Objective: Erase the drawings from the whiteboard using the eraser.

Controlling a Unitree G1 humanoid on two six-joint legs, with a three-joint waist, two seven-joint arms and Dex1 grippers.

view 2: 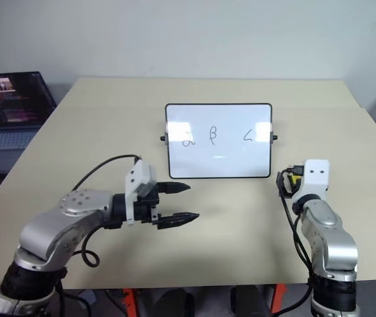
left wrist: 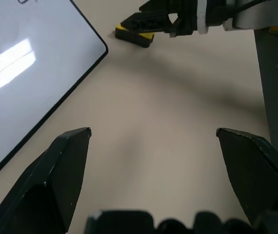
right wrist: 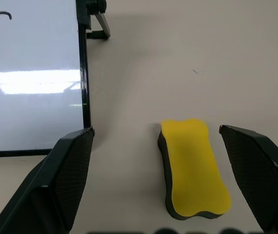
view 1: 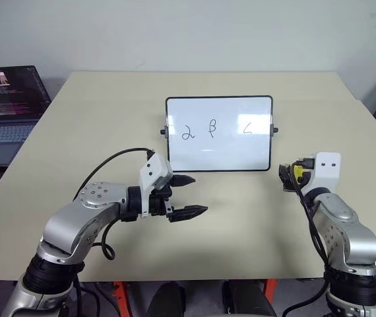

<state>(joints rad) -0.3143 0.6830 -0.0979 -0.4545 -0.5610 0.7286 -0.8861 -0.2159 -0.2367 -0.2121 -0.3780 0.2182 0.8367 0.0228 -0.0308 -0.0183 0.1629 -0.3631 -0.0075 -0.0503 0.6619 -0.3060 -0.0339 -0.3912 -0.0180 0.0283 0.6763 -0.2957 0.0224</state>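
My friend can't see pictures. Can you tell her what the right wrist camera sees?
A yellow eraser with a dark underside lies on the tan table, between the right gripper's two open black fingers. Beside it is the whiteboard's black-framed corner, with a bit of black drawing showing.

Even, bright overhead light. Soft shadows on the table (view 1: 241,218). Streaked glare on the whiteboard (right wrist: 31,80). Near pincer fingers (left wrist: 56,180) slightly out of focus.
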